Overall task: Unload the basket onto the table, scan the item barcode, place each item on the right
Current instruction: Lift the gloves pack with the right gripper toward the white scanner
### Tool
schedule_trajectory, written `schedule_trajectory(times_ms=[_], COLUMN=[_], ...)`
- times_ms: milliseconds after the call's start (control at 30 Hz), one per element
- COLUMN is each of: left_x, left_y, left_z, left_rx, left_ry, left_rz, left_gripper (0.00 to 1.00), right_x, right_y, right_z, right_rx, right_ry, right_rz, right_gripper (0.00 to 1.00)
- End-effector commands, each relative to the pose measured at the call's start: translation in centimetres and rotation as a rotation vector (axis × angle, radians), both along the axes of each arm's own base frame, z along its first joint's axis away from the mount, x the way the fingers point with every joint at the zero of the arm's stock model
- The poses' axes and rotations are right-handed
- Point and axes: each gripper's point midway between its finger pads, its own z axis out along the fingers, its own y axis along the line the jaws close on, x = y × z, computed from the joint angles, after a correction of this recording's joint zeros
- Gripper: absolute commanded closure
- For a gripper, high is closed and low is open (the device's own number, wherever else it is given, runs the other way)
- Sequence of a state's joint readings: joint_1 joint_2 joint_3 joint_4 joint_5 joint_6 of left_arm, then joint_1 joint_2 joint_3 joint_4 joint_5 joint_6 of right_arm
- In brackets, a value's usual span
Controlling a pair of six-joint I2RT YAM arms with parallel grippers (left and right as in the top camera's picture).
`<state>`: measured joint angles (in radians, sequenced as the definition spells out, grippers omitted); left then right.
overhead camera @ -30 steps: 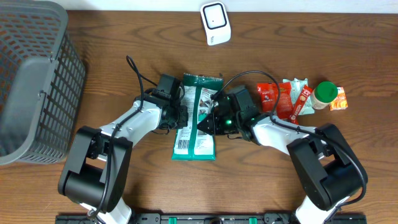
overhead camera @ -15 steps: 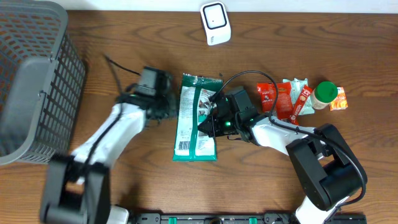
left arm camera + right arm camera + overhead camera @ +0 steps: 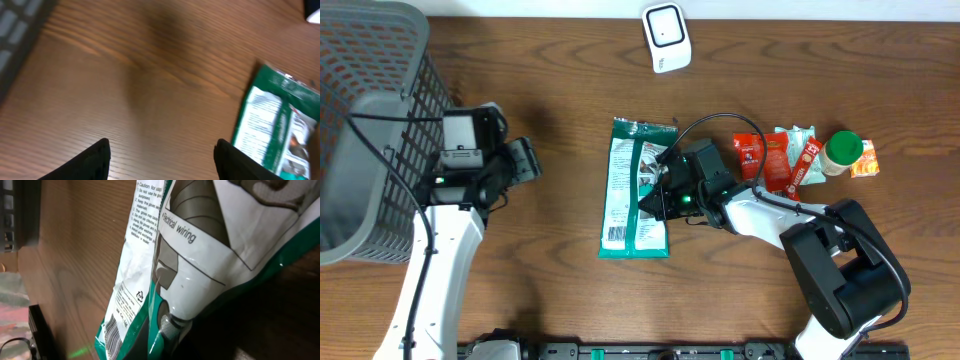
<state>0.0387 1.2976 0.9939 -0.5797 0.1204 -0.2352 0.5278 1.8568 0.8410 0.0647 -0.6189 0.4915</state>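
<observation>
As the left end effector pulls away, open, to frame left, the right end effector alone pinches the packet for scanning.

The left gripper has let go of the green packet and swung well away to the left, ending up beside the basket. Its jaws, nearly closed a second ago, now stand wide apart over bare table (nothing between them). The packet's left edge lies uncovered.
</observation>
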Motion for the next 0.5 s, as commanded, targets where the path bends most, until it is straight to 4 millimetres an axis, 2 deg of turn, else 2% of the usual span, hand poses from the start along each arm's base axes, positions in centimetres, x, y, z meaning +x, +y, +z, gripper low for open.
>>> schedule_trajectory(times_ms=[0,100,233,467], left_x=[0.0,0.0,0.0,0.0], left_y=[1.5,1.6,1.6,1.6], left_z=[0.6,0.6,0.6,0.6], left_rx=[0.039,0.039,0.039,0.039], left_ry=[-0.007,-0.007,-0.007,-0.007], left_rz=[0.02,0.021,0.021,0.021], left_gripper=[0.18,0.17,0.17,0.17], right_x=[0.3,0.9,1.8,3.2], right_y=[0.1,0.4,0.3,-2.4], right_z=[0.1,1.8,5.2,11.6], right_rx=[-0.013,-0.002,-0.028,-0.295], right_ry=[-0.043,-0.093,-0.186,-0.296], right_rz=[0.022,0.041,0.08,0.172], right_gripper=[0.99,0.99,0.99,0.99])
